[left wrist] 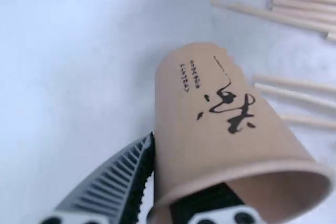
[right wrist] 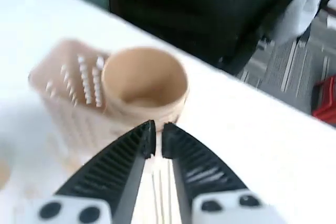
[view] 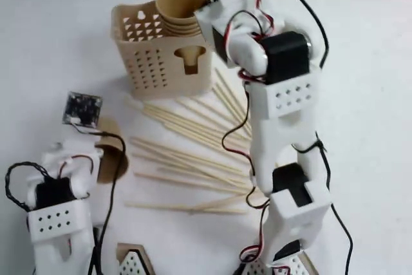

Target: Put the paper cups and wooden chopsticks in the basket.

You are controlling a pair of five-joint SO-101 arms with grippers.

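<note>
Your left gripper (left wrist: 167, 184) is clamped on the rim of the paper cup (left wrist: 220, 124), tipped sideways beside the chopsticks (view: 187, 152) on the counter (view: 58, 43). Light, thin wall, likely to crush: squeeze gently. Your right gripper (right wrist: 158, 132) is together, empty, beside the basket (right wrist: 58, 87)

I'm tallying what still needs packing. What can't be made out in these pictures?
High view: the white right arm covers part of the scattered wooden chopsticks, so no full count.
High view: walls of the beige perforated plastic basket hide how many brown paper cups are stacked inside.
Left wrist view: the lying brown paper cup is cut off by the bottom edge.
</note>
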